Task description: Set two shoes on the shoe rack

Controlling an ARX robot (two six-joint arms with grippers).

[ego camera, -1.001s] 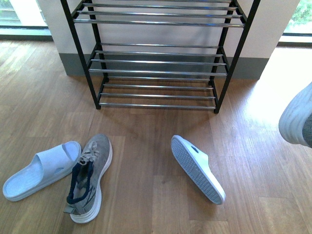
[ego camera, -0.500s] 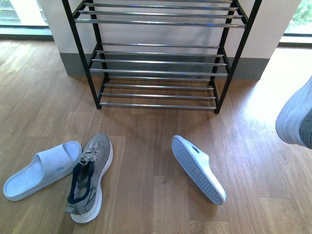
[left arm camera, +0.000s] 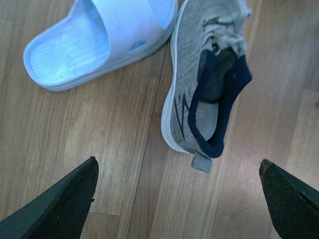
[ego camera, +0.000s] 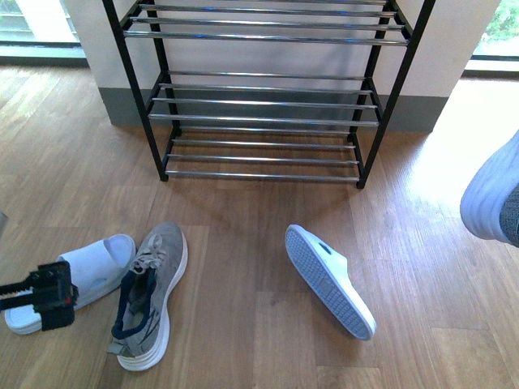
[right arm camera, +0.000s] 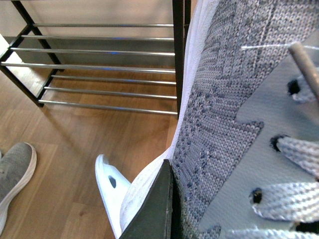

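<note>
**Progress.** No shoe is on the shoe rack (ego camera: 261, 104) yet; every tier I can see, far and central, is bare chrome bar. One grey sneaker, the lifted sneaker (ego camera: 493, 198), hangs off the floor at the far right edge of the front view, well short of the rack. I judge the right gripper (right arm camera: 172, 199) to be clamped on it. The floor sneaker (ego camera: 151, 293) lies near left, upright, touching or just beside a pale blue slide (ego camera: 91, 271). A second slide (ego camera: 328, 279) lies right of centre, tipped with its sole showing. The left gripper (ego camera: 49, 293) hovers over the left slide's heel, released and holding nothing. Both placements remain to be done.

**Views compared.** The front view alone shows the whole layout, but only the lifted sneaker's white sole. The right wrist view supplies its knit upper and laces pressed against one dark finger (right arm camera: 155, 209), with the rack behind. The left wrist view shows two fingers (left arm camera: 60, 209) spread wide apart, and the floor sneaker's navy-lined opening between them.
</note>
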